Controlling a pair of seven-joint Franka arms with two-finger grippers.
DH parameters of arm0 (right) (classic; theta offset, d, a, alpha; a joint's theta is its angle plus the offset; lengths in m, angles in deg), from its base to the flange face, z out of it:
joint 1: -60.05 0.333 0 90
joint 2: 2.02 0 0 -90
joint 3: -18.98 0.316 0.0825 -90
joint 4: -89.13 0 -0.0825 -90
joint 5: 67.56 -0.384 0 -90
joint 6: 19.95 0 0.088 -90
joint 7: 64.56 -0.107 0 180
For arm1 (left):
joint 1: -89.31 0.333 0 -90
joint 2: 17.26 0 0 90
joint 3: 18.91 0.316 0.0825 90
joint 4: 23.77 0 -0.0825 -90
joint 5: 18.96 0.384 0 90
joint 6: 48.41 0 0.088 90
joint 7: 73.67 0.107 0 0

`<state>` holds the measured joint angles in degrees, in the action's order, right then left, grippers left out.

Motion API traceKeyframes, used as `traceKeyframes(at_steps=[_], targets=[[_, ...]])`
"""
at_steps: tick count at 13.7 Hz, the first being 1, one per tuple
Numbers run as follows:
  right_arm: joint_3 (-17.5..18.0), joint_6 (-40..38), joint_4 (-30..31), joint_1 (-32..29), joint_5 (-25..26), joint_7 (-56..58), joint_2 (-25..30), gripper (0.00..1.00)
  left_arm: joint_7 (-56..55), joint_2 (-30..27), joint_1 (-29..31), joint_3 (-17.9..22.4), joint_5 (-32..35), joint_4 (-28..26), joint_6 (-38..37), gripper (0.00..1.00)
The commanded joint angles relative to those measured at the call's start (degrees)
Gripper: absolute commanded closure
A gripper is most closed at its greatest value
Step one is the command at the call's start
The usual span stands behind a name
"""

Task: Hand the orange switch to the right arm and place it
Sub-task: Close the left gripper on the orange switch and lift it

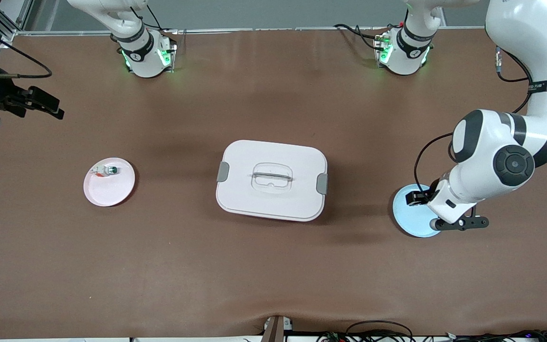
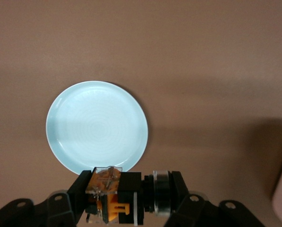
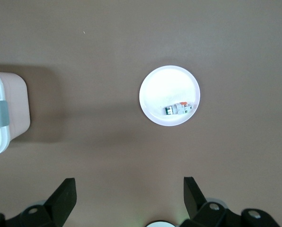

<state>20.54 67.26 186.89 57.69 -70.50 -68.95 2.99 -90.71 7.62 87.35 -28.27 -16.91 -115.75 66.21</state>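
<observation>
Orange switch (image 2: 108,196) is clamped by left gripper (image 2: 127,198) over the blue plate (image 2: 97,125), ready for handover; right gripper (image 3: 127,196), jaws wide, waits at ten o'clock.

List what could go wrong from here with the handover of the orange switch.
1. The left gripper holds the orange switch over the blue plate; the switch is fairly large, so the right gripper may not fit well around it.
2. The right gripper waits, jaws open, high at the right arm's end of the table, so both arms must travel and may misalign.
3. The white lidded box sits between the plates; a low pass could clip it.
</observation>
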Motion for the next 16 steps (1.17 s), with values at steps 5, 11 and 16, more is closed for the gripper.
traceKeyframes(at_steps=[5,11,16], targets=[[0.7,-0.9,-4.3,-1.4,1.4,2.9,-8.7,0.00,-24.9,-0.4,0.3,-4.6,-6.3,7.8,-5.0,0.77],[0.7,-3.8,-4.4,-2.7,1.4,4.0,-11.8,0.00,-39.7,-2.9,0.2,-8.2,-13.8,10.0,-4.9,0.79],[0.7,-4.6,-6.0,-4.6,1.1,3.2,-16.9,0.00,-59.1,-3.1,-0.1,-12.7,-14.4,10.8,-3.7,0.79]])
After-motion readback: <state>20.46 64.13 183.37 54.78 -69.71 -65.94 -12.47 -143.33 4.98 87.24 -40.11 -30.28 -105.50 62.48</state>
